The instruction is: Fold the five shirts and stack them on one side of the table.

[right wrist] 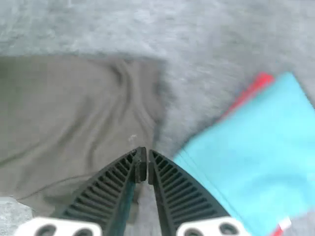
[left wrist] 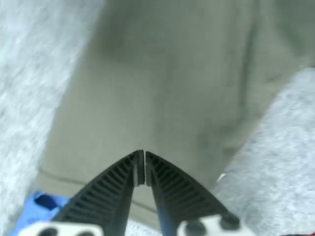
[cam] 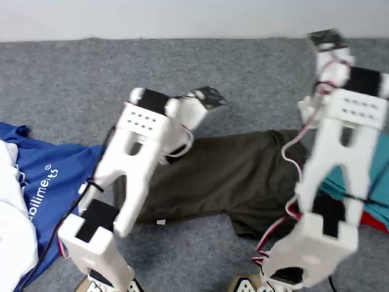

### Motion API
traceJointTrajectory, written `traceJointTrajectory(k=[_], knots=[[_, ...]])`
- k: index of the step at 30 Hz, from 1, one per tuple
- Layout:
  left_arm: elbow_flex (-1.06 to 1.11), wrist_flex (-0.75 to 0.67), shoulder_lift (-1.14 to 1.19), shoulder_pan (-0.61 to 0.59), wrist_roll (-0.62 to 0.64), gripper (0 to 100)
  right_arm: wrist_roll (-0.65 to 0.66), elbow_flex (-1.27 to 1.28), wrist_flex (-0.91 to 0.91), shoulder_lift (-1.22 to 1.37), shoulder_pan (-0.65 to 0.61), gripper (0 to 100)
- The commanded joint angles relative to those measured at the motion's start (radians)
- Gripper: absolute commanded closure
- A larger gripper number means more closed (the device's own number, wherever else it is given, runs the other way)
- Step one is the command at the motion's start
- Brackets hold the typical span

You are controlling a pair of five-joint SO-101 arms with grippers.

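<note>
An olive shirt (cam: 231, 176) lies folded in half lengthwise across the middle of the grey table cover. My left gripper (left wrist: 141, 164) hovers over the olive shirt (left wrist: 162, 88), shut with nothing between its fingers; in the high view the left gripper (cam: 206, 97) sits above the shirt's far edge. My right gripper (right wrist: 142, 161) is shut and empty too, above the edge of the olive shirt (right wrist: 64, 123), beside a folded teal shirt (right wrist: 251, 157). The right gripper (cam: 325, 41) is raised at the far right. A red shirt (cam: 374, 222) lies under the teal shirt (cam: 378, 176).
A blue shirt (cam: 55, 176) with white print and a white shirt (cam: 9, 207) lie crumpled at the left edge. A corner of the blue shirt (left wrist: 39, 204) touches the olive one. Bare grey cover (cam: 91, 79) stretches along the far side.
</note>
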Motion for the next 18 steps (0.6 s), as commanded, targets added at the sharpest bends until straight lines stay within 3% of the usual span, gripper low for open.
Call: traceJointTrajectory(k=[1,12,18], knots=[[-0.039,0.011,-0.06,0.097,0.031,98,0.003,0.086,0.042,-0.213,0.137,98.9],[-0.045,-0.072,0.009,0.428,0.086,98,0.299,0.591,-0.031,-0.541,0.685,98.9],[-0.113,-0.08,0.137,0.577,0.144,91,0.439,0.827,-0.147,-0.634,0.915,98.9]])
